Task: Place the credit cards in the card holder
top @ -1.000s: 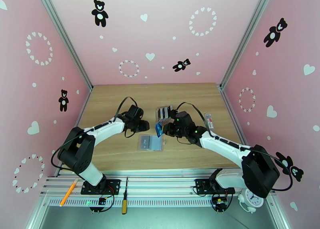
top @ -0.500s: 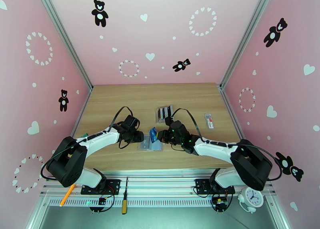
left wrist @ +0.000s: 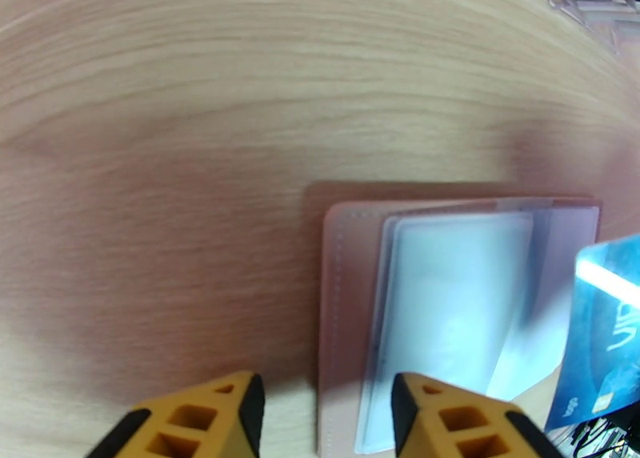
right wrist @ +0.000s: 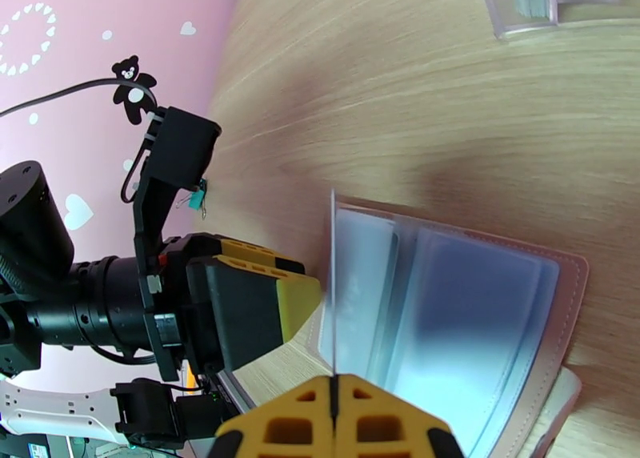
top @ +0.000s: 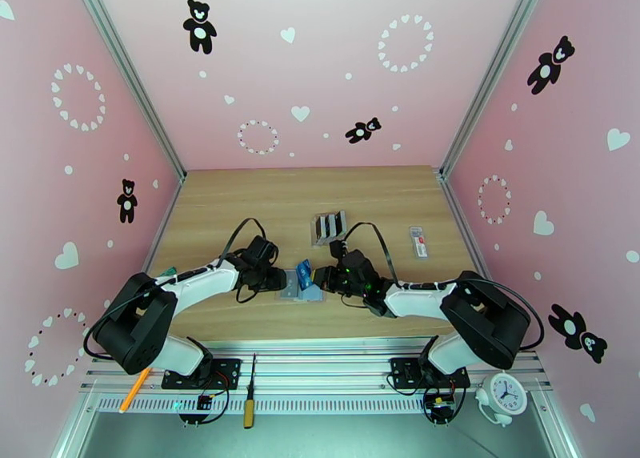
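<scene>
The job is in its early part, as far as I can judge. The right gripper [top: 314,276] has its jaws closed on the short end of a thin blue credit card [top: 304,273] with a pale stripe. This card hangs just over the small tan-pink leather-like card holder [top: 293,291], which lies open and flat on the wooden table [top: 240,203], between the two arms and near their side of the table. The card is not yet inside a sleeve. The bluish-grey clear sleeves look pale, and I cannot tell if any of them has a card in it. Further back stands a clear plastic rack [top: 329,226] with dark cards upright in it, so I think more cards are left to do.

The left gripper [top: 278,279] has its jaws apart and grips nothing. It sits low at the left edge of the holder, perhaps to steady it.

The card stands on its edge, and the right wrist view shows it as a thin line. Its long axis runs straight out from the fingers, with the free end towards the left gripper. The holder's long axis runs left to right.
</scene>
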